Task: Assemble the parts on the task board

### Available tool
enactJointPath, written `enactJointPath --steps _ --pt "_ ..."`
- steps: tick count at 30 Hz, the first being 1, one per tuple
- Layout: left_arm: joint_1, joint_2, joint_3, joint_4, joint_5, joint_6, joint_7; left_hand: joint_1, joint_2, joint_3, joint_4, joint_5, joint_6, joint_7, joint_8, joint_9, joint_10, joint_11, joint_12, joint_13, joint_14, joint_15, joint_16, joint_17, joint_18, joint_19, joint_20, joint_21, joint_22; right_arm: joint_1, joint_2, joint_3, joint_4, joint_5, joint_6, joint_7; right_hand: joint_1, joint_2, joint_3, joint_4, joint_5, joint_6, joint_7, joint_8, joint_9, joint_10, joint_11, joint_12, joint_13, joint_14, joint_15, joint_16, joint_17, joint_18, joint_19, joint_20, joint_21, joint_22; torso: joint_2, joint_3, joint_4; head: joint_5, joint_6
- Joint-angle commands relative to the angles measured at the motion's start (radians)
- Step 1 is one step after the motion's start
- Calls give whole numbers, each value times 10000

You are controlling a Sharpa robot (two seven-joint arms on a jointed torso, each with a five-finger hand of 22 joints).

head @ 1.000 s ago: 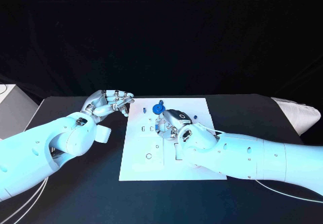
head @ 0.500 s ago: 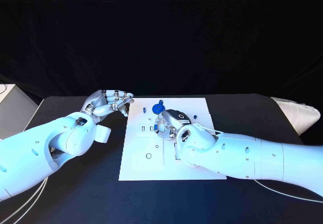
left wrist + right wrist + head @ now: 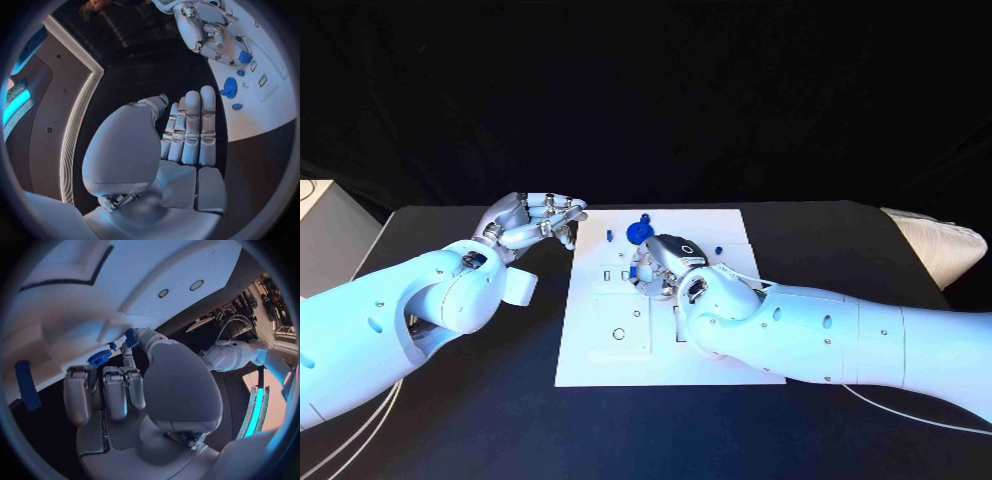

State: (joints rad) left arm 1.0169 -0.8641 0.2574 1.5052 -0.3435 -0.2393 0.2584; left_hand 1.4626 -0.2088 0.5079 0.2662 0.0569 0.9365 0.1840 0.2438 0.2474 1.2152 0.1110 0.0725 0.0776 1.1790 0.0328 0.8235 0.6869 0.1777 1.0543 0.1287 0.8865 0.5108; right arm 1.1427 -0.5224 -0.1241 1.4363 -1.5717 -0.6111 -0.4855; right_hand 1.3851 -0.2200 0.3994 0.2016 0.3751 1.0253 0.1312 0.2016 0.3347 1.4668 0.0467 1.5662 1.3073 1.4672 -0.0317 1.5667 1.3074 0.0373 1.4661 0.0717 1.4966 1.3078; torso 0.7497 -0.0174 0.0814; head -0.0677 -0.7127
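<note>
**Ana:** Black table [image 3: 473,420], dark backdrop, and the white task board [image 3: 603,365] lying flat in the middle. Where are the 2 hands?

**Ben:** Left hand [image 3: 531,221] is just off the board's far left corner, over bare table, fingers curled in with nothing in them. Right hand [image 3: 666,268] is over the board's middle, pinching a small blue part [image 3: 130,337] between thumb and a fingertip, with the tip down at the board's surface.

**Ana:** Is the part seated?

**Ben:** I cannot tell; the fingers hide where it meets the board. In my judgement this is the insertion step.

**Ana:** Other pieces?

**Ben:** A round blue part [image 3: 639,233] stands near the far edge, just beyond the right hand. A small blue piece [image 3: 717,251] sits to its right, apart from it. From the right wrist, a blue bar [image 3: 24,385] shows near the board's edge.

**Ana:** Advice for the step?

**Ben:** Keep the pinch firm, line the part squarely with its slot, and press straight down. Tilting would likely jam it. Release only once it sits flush, and avoid nudging the round part while withdrawing.
</note>
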Motion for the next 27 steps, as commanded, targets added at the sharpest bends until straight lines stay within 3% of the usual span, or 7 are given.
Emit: enactJointPath --steps 1,10,27 --pt "4 13 5 11 -27 179 24 -27 -58 13 34 -57 -73 -8 -63 9 -76 1 -40 12 -31 10 -20 -9 61 -73 -19 55 8 -34 18 -11 -14 -113 107 -23 -115 -49 10 58 -75 -95 -13 -10 -1 1040 11 46 2635 1036 44 41 2634 -131 708 -1 -51 1727 -1 8 -1 0 -1" --pt "4 13 5 7 -30 186 16 -27 -58 13 34 -57 -73 -8 -63 9 -76 1 -40 12 -31 10 -20 -9 61 -73 -19 55 8 -41 6 -12 -22 -91 188 53 -230 -231 -54 60 -128 -346 73 -118 -58 1040 84 46 2635 1036 109 41 2634 -128 704 50 -67 1716 1 11 -12 12 -19" --pt "3 6 5 -1 -51 203 1 -27 -58 13 34 -57 -73 -8 -63 9 -76 1 -40 12 -31 10 -20 -9 61 -73 -19 55 8 -42 -26 -13 20 -114 -40 129 -312 -351 -172 87 -219 -673 193 -289 -146 1040 194 46 2635 1036 206 41 2634 -125 698 137 -84 1705 1 8 -8 7 -37"
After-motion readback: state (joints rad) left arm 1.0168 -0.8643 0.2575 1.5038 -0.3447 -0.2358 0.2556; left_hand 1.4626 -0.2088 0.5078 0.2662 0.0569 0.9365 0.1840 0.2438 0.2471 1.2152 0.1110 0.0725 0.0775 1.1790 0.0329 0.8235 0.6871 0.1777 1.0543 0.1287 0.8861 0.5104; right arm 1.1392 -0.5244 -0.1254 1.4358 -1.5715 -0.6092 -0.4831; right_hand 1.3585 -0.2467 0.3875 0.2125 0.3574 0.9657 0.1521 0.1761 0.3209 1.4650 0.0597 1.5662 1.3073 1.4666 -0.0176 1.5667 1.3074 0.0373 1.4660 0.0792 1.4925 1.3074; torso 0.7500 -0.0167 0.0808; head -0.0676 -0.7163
